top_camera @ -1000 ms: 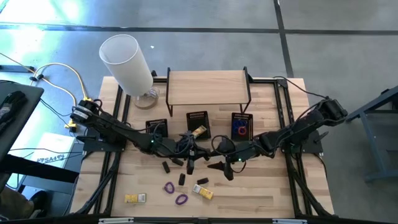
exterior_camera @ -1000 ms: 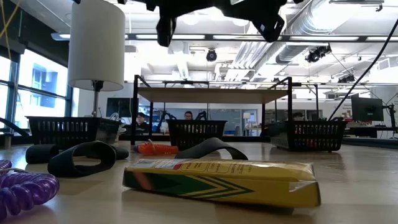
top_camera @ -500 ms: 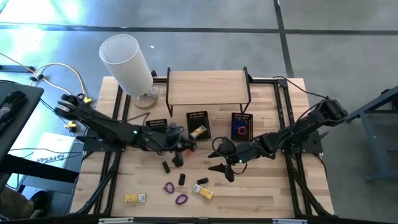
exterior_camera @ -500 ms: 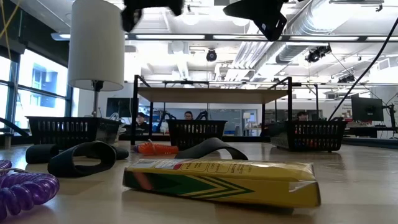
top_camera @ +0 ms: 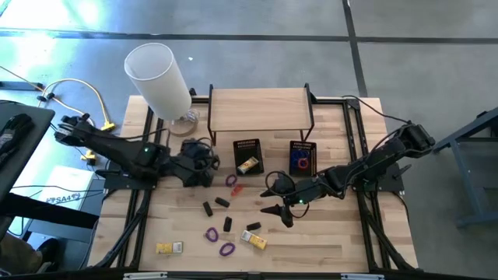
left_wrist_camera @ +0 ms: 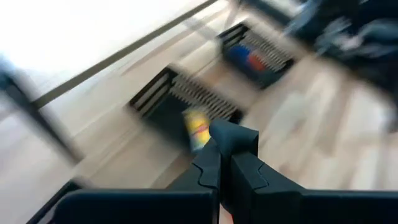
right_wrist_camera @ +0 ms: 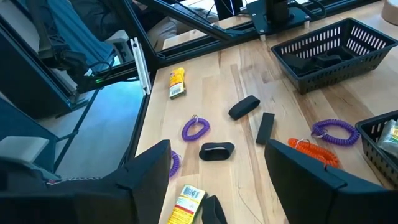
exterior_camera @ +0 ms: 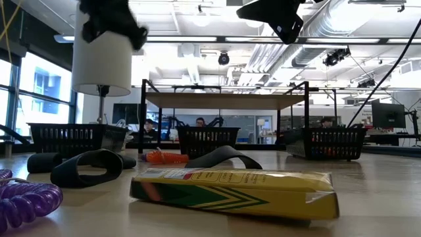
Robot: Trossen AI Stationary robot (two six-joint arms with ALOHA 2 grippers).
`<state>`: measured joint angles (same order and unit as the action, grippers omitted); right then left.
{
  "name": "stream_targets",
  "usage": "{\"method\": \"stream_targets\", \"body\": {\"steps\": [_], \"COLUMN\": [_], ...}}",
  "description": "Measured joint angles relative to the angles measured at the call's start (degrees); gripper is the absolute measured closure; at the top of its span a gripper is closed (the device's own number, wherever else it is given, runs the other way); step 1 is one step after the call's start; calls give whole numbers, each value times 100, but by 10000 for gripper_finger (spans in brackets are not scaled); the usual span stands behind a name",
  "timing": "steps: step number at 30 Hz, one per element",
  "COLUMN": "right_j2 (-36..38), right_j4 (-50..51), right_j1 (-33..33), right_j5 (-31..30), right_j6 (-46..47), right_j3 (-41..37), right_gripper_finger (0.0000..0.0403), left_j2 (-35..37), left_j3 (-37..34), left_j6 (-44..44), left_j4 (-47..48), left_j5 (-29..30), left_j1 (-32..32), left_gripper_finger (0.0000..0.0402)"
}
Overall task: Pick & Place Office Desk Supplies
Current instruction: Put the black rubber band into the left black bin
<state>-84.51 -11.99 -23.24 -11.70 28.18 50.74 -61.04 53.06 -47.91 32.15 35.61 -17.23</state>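
While its two fingers point(right_wrist_camera: 149, 171) stand spread wide with nothing between them, the right gripper point(top_camera: 277, 211) hangs above the middle of the table point(top_camera: 342, 241), over open wood just right of the scattered supplies. Below its fingers the right wrist view shows a black band loop point(right_wrist_camera: 217, 150), two black clip-like pieces point(right_wrist_camera: 244, 106), purple coil loops point(right_wrist_camera: 195, 128), an orange coil point(right_wrist_camera: 314, 151) beside another purple coil point(right_wrist_camera: 336, 130), and a yellow block point(right_wrist_camera: 178, 82) farther off. The left gripper point(top_camera: 204, 159) has its fingers point(left_wrist_camera: 227, 168) pressed together, holding a black band, and sits over the left black basket point(top_camera: 195, 159) at the back row. From above, the middle basket point(top_camera: 247, 146) holds a yellow block and the right basket point(top_camera: 303, 148) holds blue and red loops. More supplies lie near the front edge: a yellow and white block point(top_camera: 169, 248), two purple loops point(top_camera: 219, 241), and a yellow box point(top_camera: 254, 240). A tall white cylinder point(top_camera: 159, 78) stands at the back left corner, beside a wooden shelf point(top_camera: 257, 107).
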Motion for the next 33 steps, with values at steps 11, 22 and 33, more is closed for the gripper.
{"method": "stream_targets", "body": {"steps": [11,22,33], "right_j2": [0,-2,-2], "right_j4": [15,122,114], "right_j1": [0,15,15], "right_j5": [-50,-188,-188], "right_j6": [0,-1,35], "right_j3": [0,0,0], "right_gripper_finger": [154,154,154], "left_j2": [-2,-612,-1896], "left_j3": [384,382,382], "left_j6": [-923,-1225,-404], "left_j4": [2006,3398,3113], "left_j5": [-912,-2206,-2361], "left_j1": [696,1382,1381], "left_gripper_finger": [401,401,401]}}
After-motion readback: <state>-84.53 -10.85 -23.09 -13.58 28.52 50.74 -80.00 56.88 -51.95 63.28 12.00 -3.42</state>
